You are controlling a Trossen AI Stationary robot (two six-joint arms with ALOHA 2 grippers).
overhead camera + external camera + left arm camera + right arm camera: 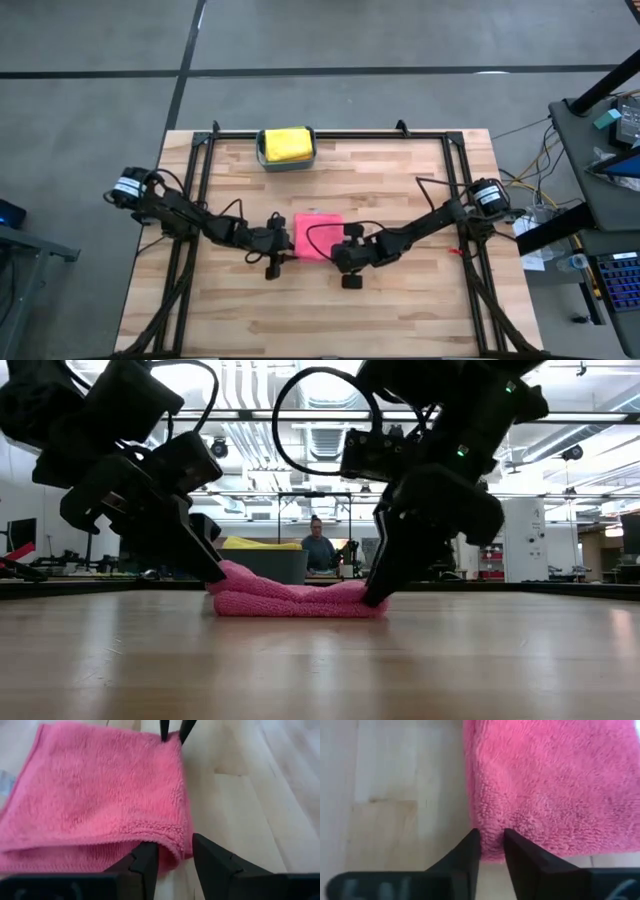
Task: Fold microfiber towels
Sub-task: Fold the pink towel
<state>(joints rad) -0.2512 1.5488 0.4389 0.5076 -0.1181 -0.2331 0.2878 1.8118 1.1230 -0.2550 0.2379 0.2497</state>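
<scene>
Left end effector [281, 243] low on light wooden surface [400, 300], fingers [145, 862] set narrowly astride near corner of folded pink microfiber towel [318, 236]. Right end effector [338, 250] at towel's opposite edge, fingers [467, 852] narrowly apart, tips against pink pile. Towel flat between both. Beyond them, yellow microfiber towel [286, 143] in teal rectangular plastic bin [262, 160].
</scene>
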